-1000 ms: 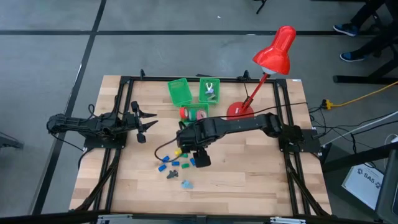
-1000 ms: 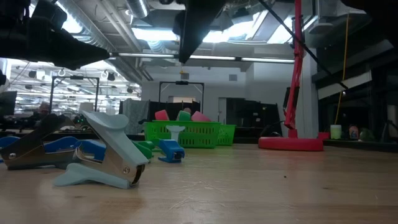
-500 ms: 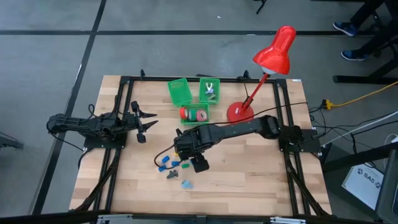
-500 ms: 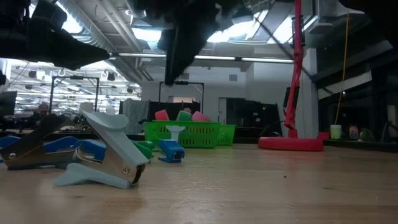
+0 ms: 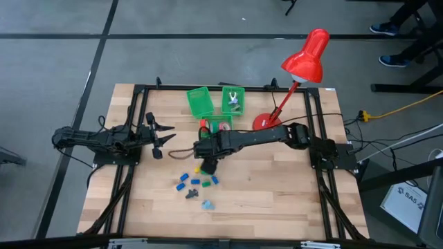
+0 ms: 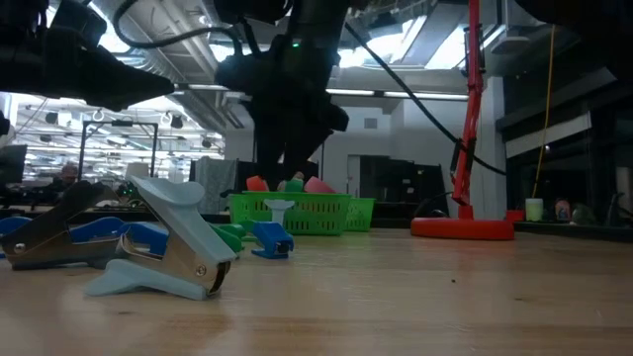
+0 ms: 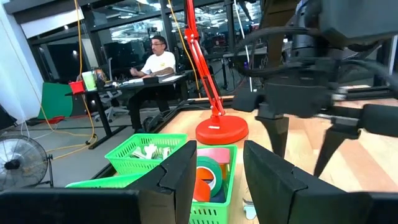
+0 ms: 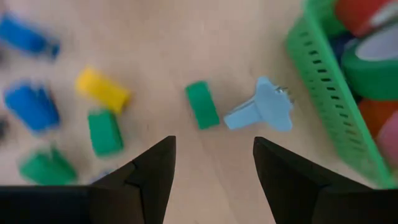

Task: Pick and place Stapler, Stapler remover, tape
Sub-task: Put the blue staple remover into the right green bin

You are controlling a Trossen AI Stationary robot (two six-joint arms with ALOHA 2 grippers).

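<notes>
Green baskets at the table's far side, right gripper (image 5: 205,166) hanging open just in front of them.

Left gripper (image 5: 168,137) waits at the left edge with its fingers partly open, holding nothing. Right gripper's fingers are spread and empty above small green, yellow and blue staplers (image 8: 202,105) and a pale claw-shaped stapler remover (image 8: 261,113) lying just beside the basket (image 8: 323,87). The tape (image 7: 208,174), red, orange and green rolls, sits inside that basket. Bare wood stretches right toward the red lamp (image 5: 304,62).
</notes>
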